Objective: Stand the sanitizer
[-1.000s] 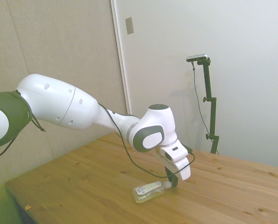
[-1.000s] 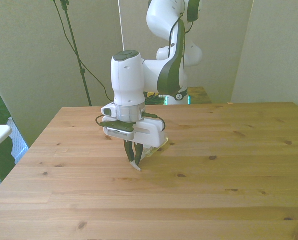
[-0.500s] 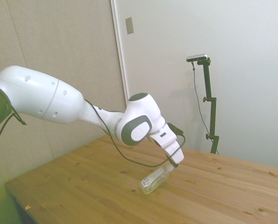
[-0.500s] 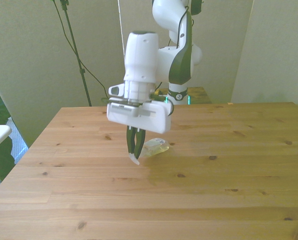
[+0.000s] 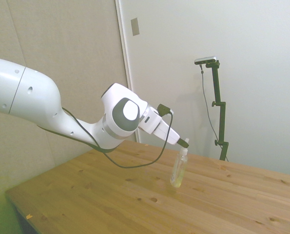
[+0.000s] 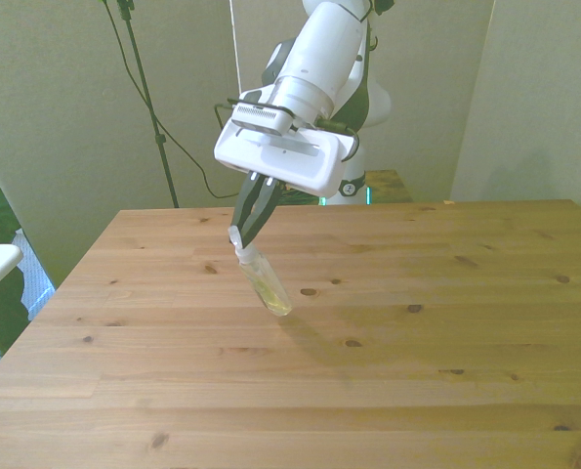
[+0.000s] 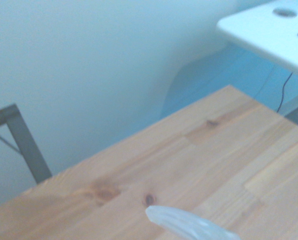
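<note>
I see the gripper [image 6: 241,232] clamped on the white nozzle of the sanitizer [image 6: 267,285]. The bottle's long axis is steeply tilted, nozzle uppermost and leaning toward the front view's left. Its base hangs above the wooden table [image 6: 436,371]. In the side view the sanitizer [image 5: 178,169] appears near-upright.

My two dark fingers [image 6: 241,233] pinch the white pump top of a small, slim clear plastic sanitizer bottle [image 6: 266,283] with pale yellowish liquid, just left of the frame's centre. The bottle tilts, its top toward the upper left, its base hanging above the pale wooden table [image 6: 446,342] toward the lower right. My white gripper [image 6: 241,233] housing sits above, angled.
</note>
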